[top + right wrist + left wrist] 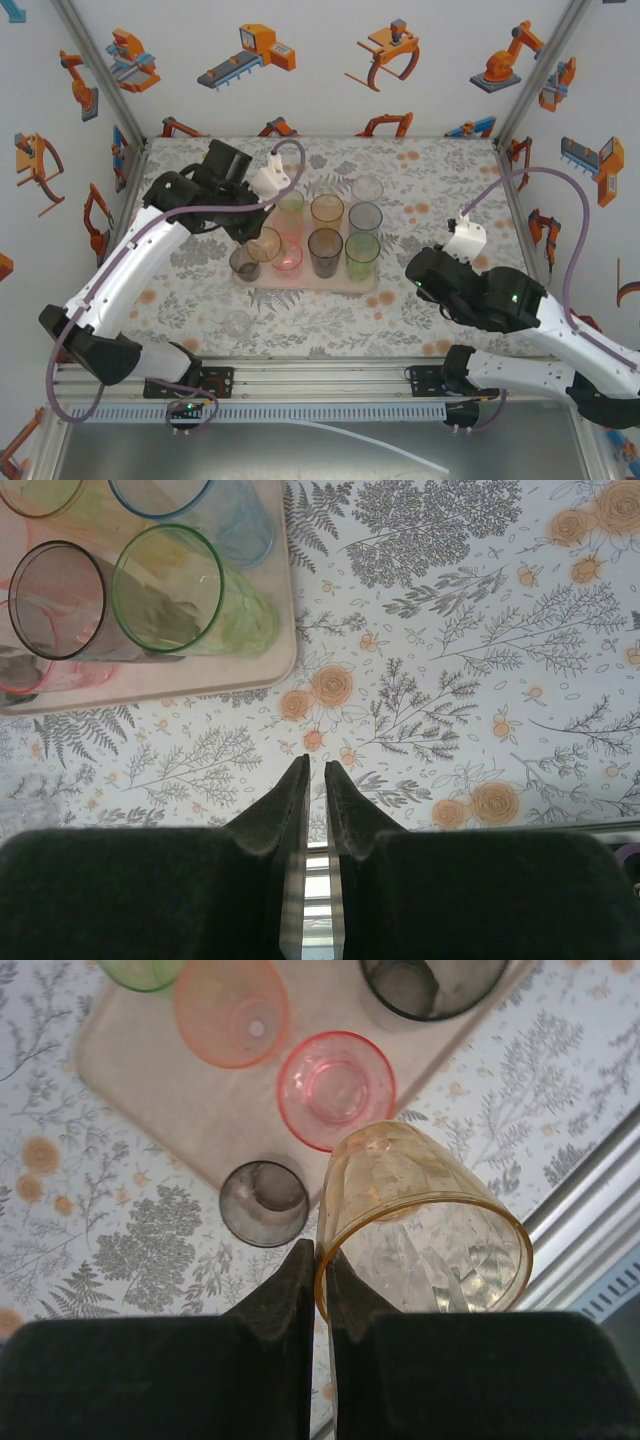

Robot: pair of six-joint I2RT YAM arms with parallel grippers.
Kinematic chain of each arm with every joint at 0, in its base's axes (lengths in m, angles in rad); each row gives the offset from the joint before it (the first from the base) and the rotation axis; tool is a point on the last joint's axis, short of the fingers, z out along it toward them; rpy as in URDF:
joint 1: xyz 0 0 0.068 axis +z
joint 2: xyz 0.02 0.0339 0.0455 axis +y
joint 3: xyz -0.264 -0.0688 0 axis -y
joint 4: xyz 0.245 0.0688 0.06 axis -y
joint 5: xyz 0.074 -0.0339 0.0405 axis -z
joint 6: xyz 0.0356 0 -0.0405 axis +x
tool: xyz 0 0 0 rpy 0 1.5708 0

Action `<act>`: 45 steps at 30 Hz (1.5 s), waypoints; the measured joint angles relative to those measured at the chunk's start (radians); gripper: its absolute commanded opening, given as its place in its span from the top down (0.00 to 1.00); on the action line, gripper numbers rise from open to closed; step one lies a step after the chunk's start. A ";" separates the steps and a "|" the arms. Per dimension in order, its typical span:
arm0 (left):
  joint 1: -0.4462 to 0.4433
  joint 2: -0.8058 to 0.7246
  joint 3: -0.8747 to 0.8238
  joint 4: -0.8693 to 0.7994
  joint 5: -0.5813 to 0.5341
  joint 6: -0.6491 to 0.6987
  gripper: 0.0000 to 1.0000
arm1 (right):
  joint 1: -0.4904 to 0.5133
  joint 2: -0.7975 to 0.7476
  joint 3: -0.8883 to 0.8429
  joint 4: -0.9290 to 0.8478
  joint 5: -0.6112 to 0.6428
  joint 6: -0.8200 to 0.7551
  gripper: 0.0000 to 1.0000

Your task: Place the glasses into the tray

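Observation:
My left gripper is shut on the rim of an amber glass, one finger inside and one outside. The glass hangs tilted over the near left corner of the pale pink tray. In the top view the left gripper holds this amber glass above the tray. Several glasses stand in the tray, among them a short pink one, a green one and a smoky one. My right gripper hovers over the table right of the tray, its fingers nearly together with nothing between them.
A short grey glass stands in the tray at its near left corner. A clear glass sits on the table toward the front left, and another clear glass stands at the tray's far edge. The metal rail runs along the front.

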 measured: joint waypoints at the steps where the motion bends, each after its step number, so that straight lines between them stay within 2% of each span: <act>1: 0.027 0.016 0.018 0.000 0.003 0.000 0.86 | 0.000 0.002 0.000 0.000 0.000 0.000 0.84; 9: 0.235 0.127 0.098 0.035 0.039 -0.001 0.85 | 0.000 0.004 0.001 0.000 0.000 -0.013 0.84; 13: 0.290 0.161 0.100 0.076 0.037 -0.001 0.85 | 0.000 0.004 0.000 0.004 0.000 -0.023 0.84; 30: 0.341 0.258 -0.084 0.272 0.030 -0.017 0.84 | 0.000 0.028 -0.015 0.076 -0.017 -0.033 0.84; 45: 0.341 0.380 -0.108 0.357 0.029 -0.017 0.84 | 0.000 0.039 -0.030 0.092 -0.027 -0.038 0.83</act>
